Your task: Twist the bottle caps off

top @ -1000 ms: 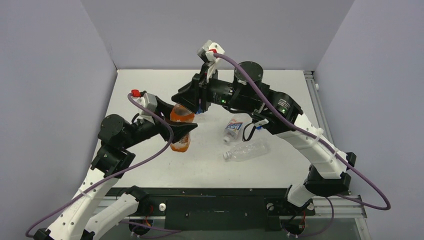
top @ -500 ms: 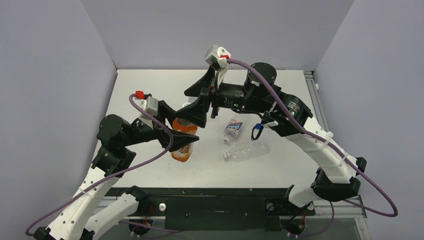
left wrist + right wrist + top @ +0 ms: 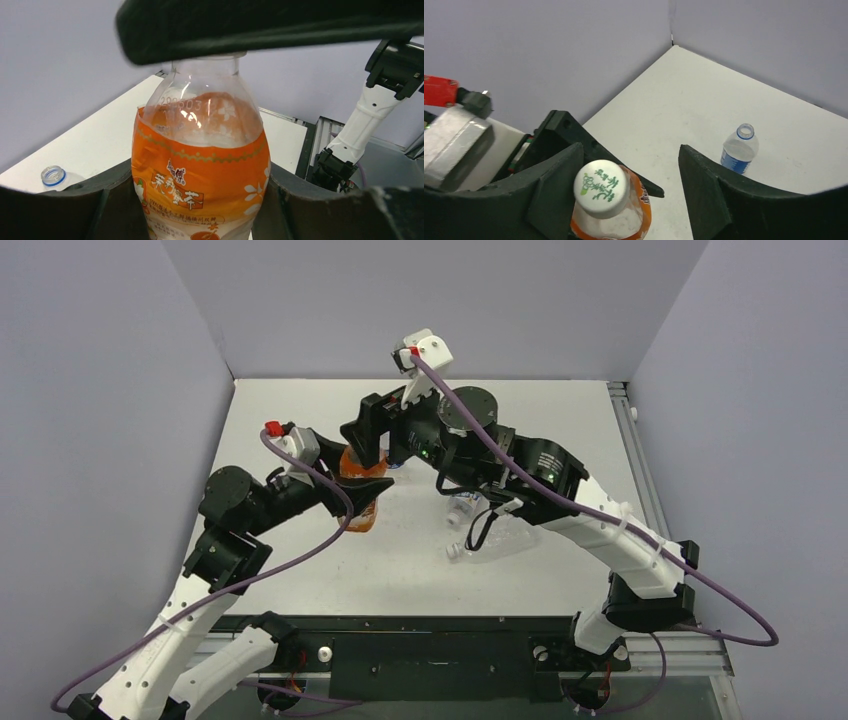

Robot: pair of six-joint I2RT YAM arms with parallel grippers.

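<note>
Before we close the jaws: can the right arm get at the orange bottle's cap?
Likely yes: right gripper is open over the white cap, nothing between them, though it sits off-centre near one finger; left gripper holds the orange bottle.

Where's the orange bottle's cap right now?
Right wrist view, lower left: the white cap sits on the orange bottle, inside the open right gripper.

Robotics lab test cell. White table [image 3: 560, 410], plain grey panels [image 3: 400, 290] at 9, 12 and 3 o'clock; aluminium frame rail [image 3: 621, 405] at 3 o'clock.
</note>
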